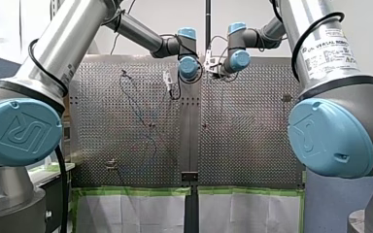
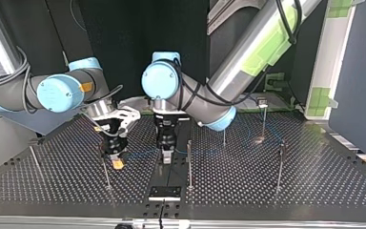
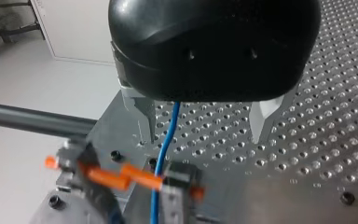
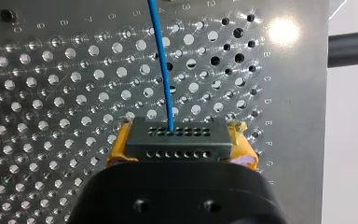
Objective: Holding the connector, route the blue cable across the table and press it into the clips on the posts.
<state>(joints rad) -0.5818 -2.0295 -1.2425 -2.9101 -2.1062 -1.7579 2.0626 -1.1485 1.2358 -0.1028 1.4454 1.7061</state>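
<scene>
My right claw (image 4: 182, 145) clamps the connector (image 4: 177, 133) low over the table (image 4: 51, 93), my left claw (image 3: 206, 123) hangs wide around the blue cable (image 3: 168, 140), so clipping onto the posts (image 2: 189, 162) looks well under way.

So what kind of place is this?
Probably a robotics lab: my left arm and my right arm over a perforated table with posts, my right fingers holding a blue cable's connector.

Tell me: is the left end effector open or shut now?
Open. In the left wrist view the left end effector has its two fingers wide apart, and the blue cable passes between them, gripped by neither.
</scene>
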